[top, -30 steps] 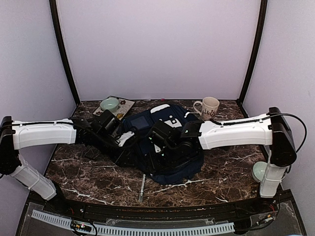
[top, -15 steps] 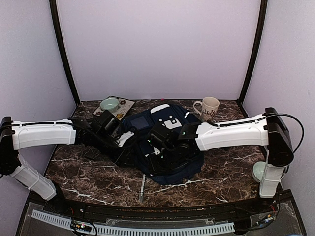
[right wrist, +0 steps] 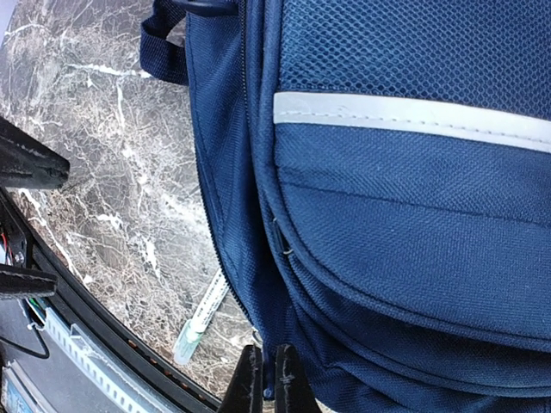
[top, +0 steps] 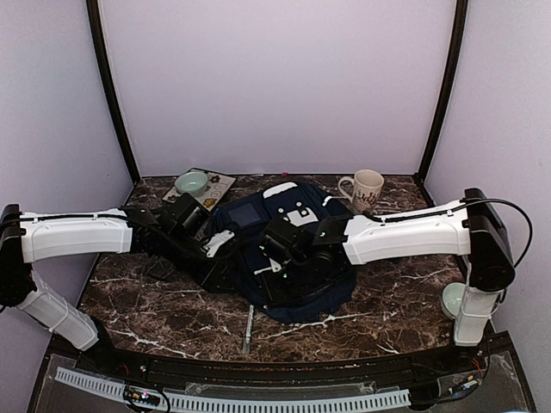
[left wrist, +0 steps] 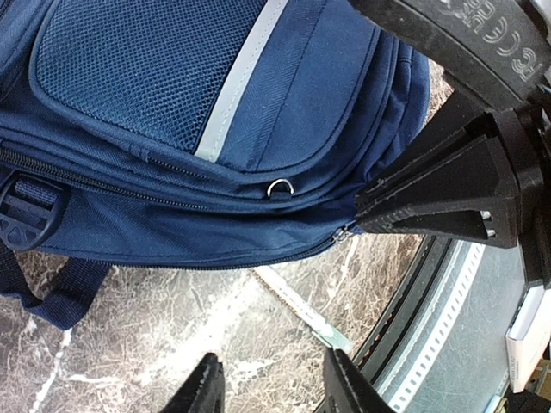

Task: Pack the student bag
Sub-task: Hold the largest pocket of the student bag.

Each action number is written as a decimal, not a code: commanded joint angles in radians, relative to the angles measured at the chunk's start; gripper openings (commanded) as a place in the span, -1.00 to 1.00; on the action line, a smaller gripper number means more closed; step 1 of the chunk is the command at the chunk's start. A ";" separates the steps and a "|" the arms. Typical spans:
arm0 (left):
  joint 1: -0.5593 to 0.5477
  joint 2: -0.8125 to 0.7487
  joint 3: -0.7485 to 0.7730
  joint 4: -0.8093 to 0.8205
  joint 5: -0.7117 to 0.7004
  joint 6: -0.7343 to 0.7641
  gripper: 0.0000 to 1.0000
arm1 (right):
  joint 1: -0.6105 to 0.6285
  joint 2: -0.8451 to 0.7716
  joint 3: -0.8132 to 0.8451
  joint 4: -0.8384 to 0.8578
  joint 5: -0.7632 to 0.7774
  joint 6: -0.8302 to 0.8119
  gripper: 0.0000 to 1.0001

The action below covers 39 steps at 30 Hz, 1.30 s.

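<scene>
The student bag [top: 297, 225], navy with a pale stripe and mesh pocket, lies flat in the middle of the marble table. My right gripper [right wrist: 269, 380] is shut at the bag's near edge [right wrist: 413, 215], pinching a small blue zipper pull beside the zip line. In the top view it [top: 274, 277] rests low on the bag's front. My left gripper [left wrist: 271, 389] stands open over bare marble just beside the bag's side [left wrist: 172, 86], with nothing between its fingers. A white pen with a pale green cap [top: 249, 327] lies on the table in front of the bag [left wrist: 301, 305] [right wrist: 202, 318].
A white mug [top: 366, 188] stands at the back right. A pale green bowl [top: 191, 182] sits on a flat tray [top: 222, 182] at the back left. A pale round object [top: 452, 299] lies by the right arm's base. The table's front edge [top: 275, 354] is just beyond the pen.
My right gripper's jaws have closed at the bag's near edge, and that arm has shifted slightly left. The left arm and the bag have not moved.
</scene>
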 commanded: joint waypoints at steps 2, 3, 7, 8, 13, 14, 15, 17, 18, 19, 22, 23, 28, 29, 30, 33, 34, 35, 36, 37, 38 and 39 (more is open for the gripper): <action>0.003 -0.043 0.010 -0.014 0.020 0.079 -0.01 | 0.008 -0.077 -0.058 0.012 0.005 0.027 -1.00; 0.003 -0.044 0.017 -0.021 0.008 0.098 0.10 | 0.008 -0.092 -0.072 0.016 0.010 0.033 -1.00; 0.003 -0.058 0.050 -0.028 -0.075 0.170 0.50 | 0.007 -0.154 -0.139 0.027 0.029 0.054 -1.00; 0.003 -0.057 0.058 -0.024 -0.091 0.189 0.56 | 0.008 -0.166 -0.150 0.029 0.033 0.060 -1.00; 0.002 -0.027 0.054 0.042 -0.107 0.310 0.53 | 0.008 -0.193 -0.173 0.031 0.049 0.078 -1.00; 0.002 -0.023 0.046 0.064 -0.103 0.334 0.53 | 0.007 -0.194 -0.173 0.031 0.051 0.081 -1.00; 0.002 -0.021 0.038 0.087 -0.087 0.362 0.53 | 0.009 -0.197 -0.172 0.031 0.054 0.084 -1.00; 0.001 -0.030 0.002 0.164 -0.028 0.424 0.52 | 0.009 -0.205 -0.171 0.027 0.057 0.093 -1.00; 0.001 -0.040 -0.023 0.204 0.009 0.451 0.52 | 0.008 -0.212 -0.174 0.025 0.061 0.099 -1.00; 0.001 -0.049 -0.047 0.248 0.048 0.478 0.52 | 0.007 -0.219 -0.178 0.025 0.064 0.104 -1.00; 0.001 -0.076 -0.136 0.386 0.155 0.544 0.52 | 0.008 -0.248 -0.195 0.027 0.078 0.123 -1.00; 0.000 -0.082 -0.164 0.429 0.191 0.564 0.52 | 0.008 -0.257 -0.198 0.026 0.079 0.128 -1.00; -0.017 -0.067 -0.246 0.580 0.238 0.635 0.49 | 0.008 -0.273 -0.205 0.011 0.088 0.142 -1.00; -0.023 -0.054 -0.247 0.598 0.233 0.637 0.48 | 0.009 -0.273 -0.207 0.015 0.088 0.146 -1.00; -0.030 -0.038 -0.243 0.612 0.223 0.637 0.47 | 0.008 -0.273 -0.207 0.021 0.089 0.149 -1.00; -0.052 0.006 -0.232 0.654 0.212 0.647 0.47 | 0.008 -0.306 -0.189 0.028 0.090 0.149 -1.00; -0.065 0.020 -0.230 0.673 0.202 0.655 0.47 | 0.008 -0.305 -0.180 0.027 0.091 0.147 -1.00; -0.077 0.035 -0.229 0.690 0.193 0.664 0.47 | 0.008 -0.304 -0.171 0.025 0.090 0.146 -1.00; -0.088 0.052 -0.226 0.706 0.185 0.671 0.45 | 0.008 -0.305 -0.162 0.023 0.093 0.146 -1.00; -0.095 0.069 -0.221 0.720 0.184 0.676 0.42 | 0.008 -0.306 -0.154 0.023 0.094 0.144 -1.00; -0.098 0.086 -0.217 0.733 0.194 0.678 0.39 | 0.008 -0.307 -0.148 0.023 0.098 0.143 -1.00; -0.100 0.102 -0.216 0.754 0.198 0.672 0.37 | 0.008 -0.310 -0.144 0.023 0.103 0.145 -1.00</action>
